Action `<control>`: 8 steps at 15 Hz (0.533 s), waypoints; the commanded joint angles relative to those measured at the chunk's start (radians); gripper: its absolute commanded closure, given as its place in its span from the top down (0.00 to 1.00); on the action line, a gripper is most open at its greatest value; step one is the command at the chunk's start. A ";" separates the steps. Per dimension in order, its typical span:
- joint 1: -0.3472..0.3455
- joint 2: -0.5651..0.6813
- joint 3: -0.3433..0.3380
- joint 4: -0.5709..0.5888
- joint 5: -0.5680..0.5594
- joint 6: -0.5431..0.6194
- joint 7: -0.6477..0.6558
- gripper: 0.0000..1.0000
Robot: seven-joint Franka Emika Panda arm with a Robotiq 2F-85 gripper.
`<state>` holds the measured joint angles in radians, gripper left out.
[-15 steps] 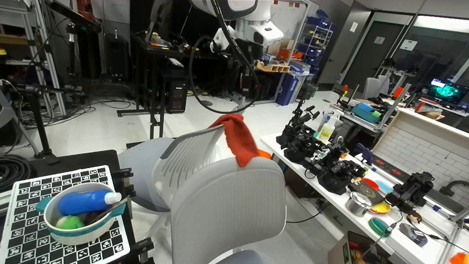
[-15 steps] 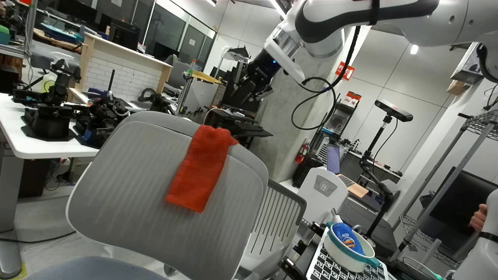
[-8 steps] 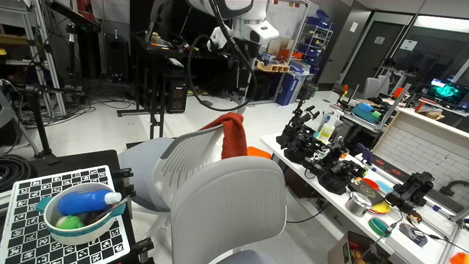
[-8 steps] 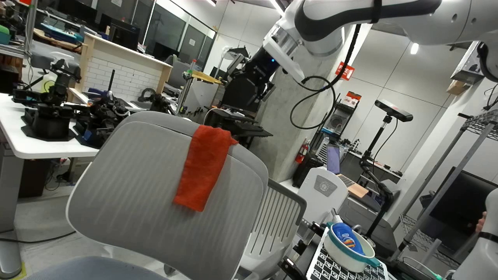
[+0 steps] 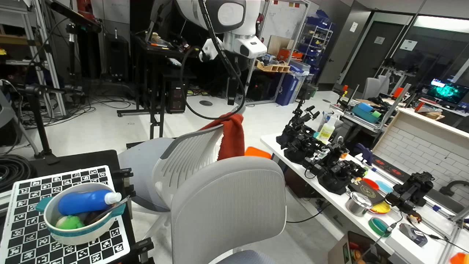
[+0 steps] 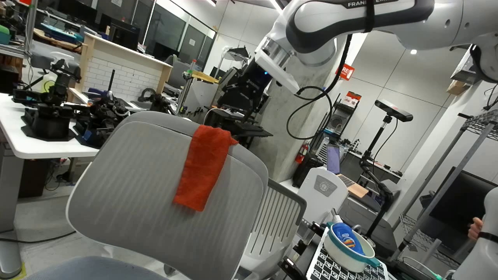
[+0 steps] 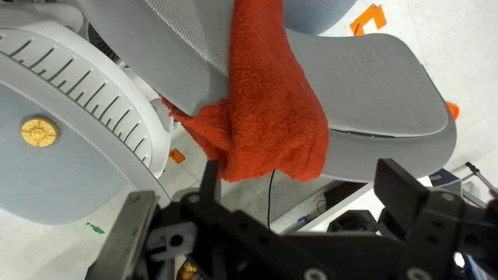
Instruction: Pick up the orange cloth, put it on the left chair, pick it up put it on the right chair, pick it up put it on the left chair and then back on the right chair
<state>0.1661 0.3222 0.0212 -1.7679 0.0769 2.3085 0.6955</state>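
In both exterior views the orange cloth (image 5: 232, 139) (image 6: 204, 167) is draped over the top edge of the left chair (image 5: 185, 156) (image 6: 132, 175), one end hanging down. The right chair (image 5: 231, 209) (image 6: 274, 225) stands close by, its back carrying no cloth. From above, the wrist view shows the cloth (image 7: 268, 105) folded over the chair's rim, its loose fold reaching toward my gripper (image 7: 297, 162). The two fingers (image 7: 400, 186) are spread far apart with no cloth pinched between them. In an exterior view my gripper (image 5: 232, 99) is just above the cloth.
A pot (image 5: 82, 234) with a blue bottle sits on a checkered board beside the chairs. A white table (image 5: 311, 172) carries several small black robot arms. A round yellow piece (image 7: 39, 131) lies on the right chair. A loose cable (image 5: 243, 88) loops from my arm.
My gripper has spread wider and moved a little lower. The cloth's hanging end, earlier flung outward, has swung back and now hangs straighter against the left chair.
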 commanded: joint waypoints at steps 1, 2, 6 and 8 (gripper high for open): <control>0.004 0.042 -0.004 0.027 -0.009 -0.013 0.016 1.00; 0.004 0.056 -0.006 0.037 -0.010 -0.016 0.016 1.00; 0.008 0.113 -0.012 0.073 -0.010 -0.024 0.020 1.00; 0.012 0.142 -0.015 0.096 -0.013 -0.025 0.021 1.00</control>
<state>0.1658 0.4181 0.0176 -1.7323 0.0769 2.3085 0.6982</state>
